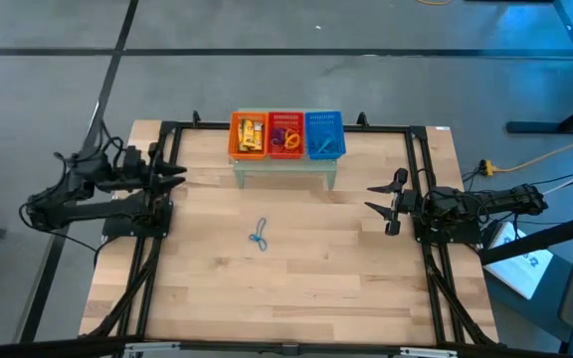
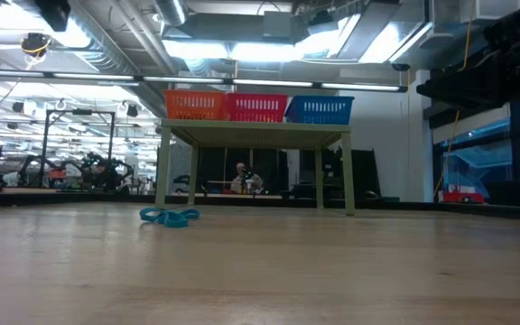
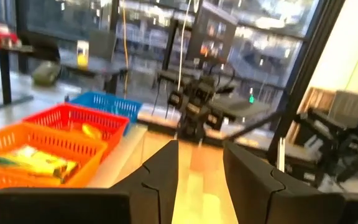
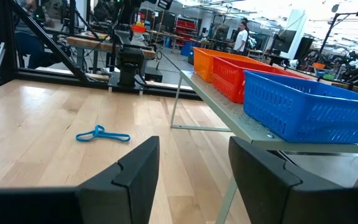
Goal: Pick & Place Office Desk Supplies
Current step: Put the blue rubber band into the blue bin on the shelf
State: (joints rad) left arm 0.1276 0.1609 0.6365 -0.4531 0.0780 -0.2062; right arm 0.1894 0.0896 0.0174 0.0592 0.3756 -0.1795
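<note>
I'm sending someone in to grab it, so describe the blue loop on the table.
Start at the small stand holding three mesh baskets at the table's far edge. Come toward the table's middle: the blue loop lies flat on bare wood, alone, the only loose item outside the baskets.

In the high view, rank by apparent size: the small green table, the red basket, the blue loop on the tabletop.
1. Small green table, largest.
2. Red basket.
3. Blue loop, smallest by far.

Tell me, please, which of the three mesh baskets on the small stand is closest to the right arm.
The blue basket: it stands at the row's end toward the right gripper, beyond the red basket in the middle and the orange basket.
</note>
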